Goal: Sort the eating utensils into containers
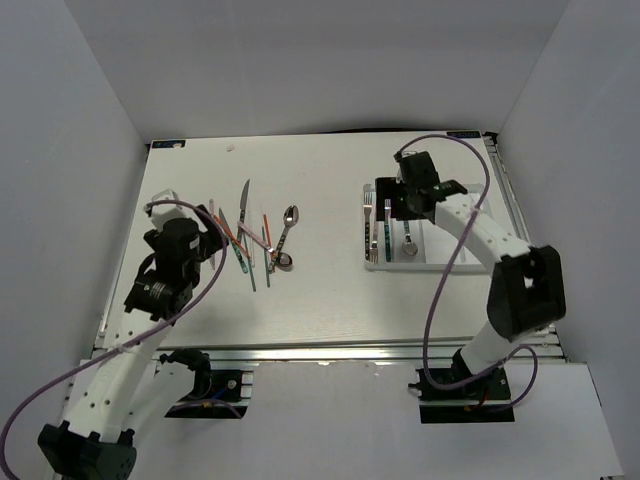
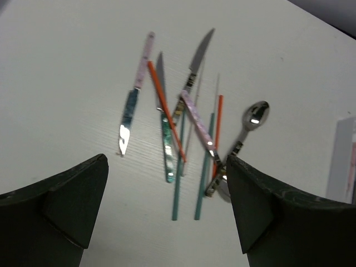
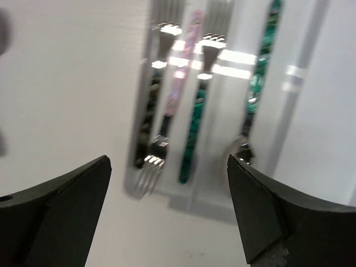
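Left end effector: fingers spread wide, nothing between them. It hangs at the left edge of the pile on the left half of the worktop.

Right end effector: fingers spread wide, empty. It is poised above the tray on the right half of the worktop.

Pile, left wrist view:
- pink knife, at the left edge
- teal knife, blade pointing away
- dark knife, blade pointing away
- two red chopsticks, one crossing the teal knife, the other further right
- two green chopsticks, roughly parallel, their ends nearest the camera
- pink-handled piece, laid diagonally over the others, head not readable
- spoon, at the right edge, bowl at the far end

Tray, right wrist view (blurred): white, with narrow compartments side by side.
- dark fork, tines at the far end
- pink fork, just beside it, tines at the near end
- teal fork, next right, tines at the far end
- teal-handled piece, in a compartment further right, head too blurred to name

Whether the three forks share one compartment cannot be told.
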